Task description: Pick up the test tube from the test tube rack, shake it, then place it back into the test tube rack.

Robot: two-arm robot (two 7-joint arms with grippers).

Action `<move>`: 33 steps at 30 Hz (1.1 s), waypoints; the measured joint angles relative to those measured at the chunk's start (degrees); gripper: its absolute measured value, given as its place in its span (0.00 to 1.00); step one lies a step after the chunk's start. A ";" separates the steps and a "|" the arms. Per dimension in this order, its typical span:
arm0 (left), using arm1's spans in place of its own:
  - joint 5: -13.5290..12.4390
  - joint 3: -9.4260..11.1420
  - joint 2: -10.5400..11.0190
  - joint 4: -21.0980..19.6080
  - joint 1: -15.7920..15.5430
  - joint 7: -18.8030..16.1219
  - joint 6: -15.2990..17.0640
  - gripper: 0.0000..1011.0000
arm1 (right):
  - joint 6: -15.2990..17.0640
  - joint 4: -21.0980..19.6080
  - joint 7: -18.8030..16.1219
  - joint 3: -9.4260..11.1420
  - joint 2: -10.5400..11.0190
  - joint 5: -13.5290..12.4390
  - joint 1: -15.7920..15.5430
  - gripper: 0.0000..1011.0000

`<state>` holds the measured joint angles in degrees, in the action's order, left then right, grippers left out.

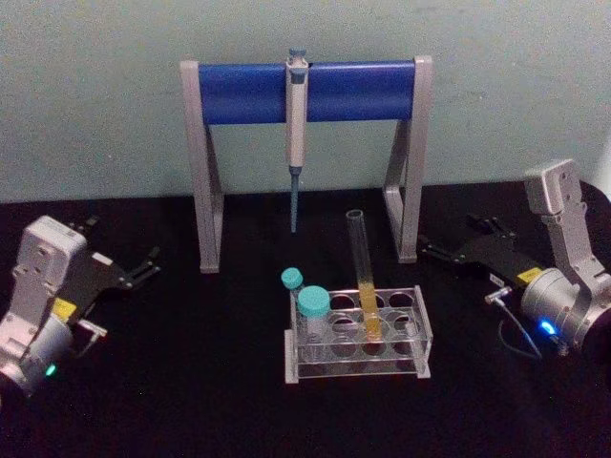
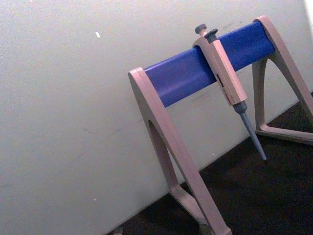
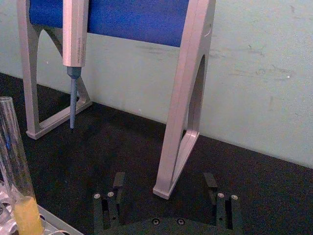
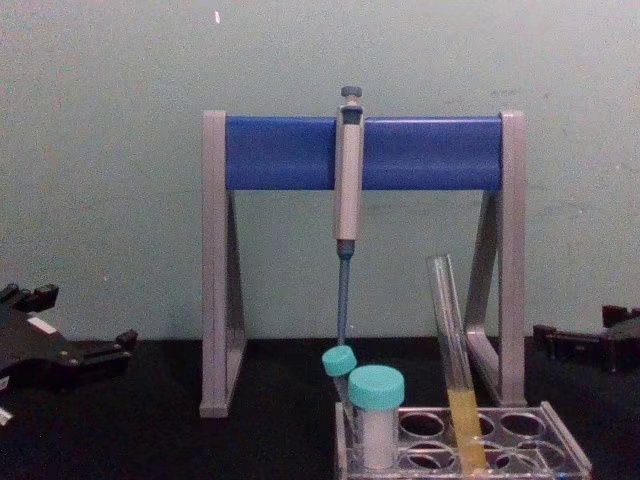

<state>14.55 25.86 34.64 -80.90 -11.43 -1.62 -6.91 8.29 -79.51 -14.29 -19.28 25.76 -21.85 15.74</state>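
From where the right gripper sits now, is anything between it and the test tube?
Nothing visible blocks it. The right gripper, open, rests on the table right of the test tube, with bare tabletop between. The pipette stand leg is just behind that line; the capped vials sit on the tube's far side.

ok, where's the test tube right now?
In the head view the test tube stands tilted in the test tube rack, right of centre, with the teal-capped vial to its left and the pipette stand behind.
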 joint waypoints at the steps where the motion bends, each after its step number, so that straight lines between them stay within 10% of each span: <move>1: 0.00 0.00 0.00 0.00 0.00 0.00 0.00 0.99 | 0.00 0.00 0.00 0.00 0.00 0.00 0.00 0.99; 33: 0.00 0.00 0.00 0.00 0.00 0.00 0.00 0.99 | 0.00 0.00 0.00 0.00 0.00 0.00 0.00 0.99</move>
<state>14.55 25.86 34.65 -80.90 -11.43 -1.62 -6.91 8.29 -79.51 -14.28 -19.28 25.76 -21.85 15.74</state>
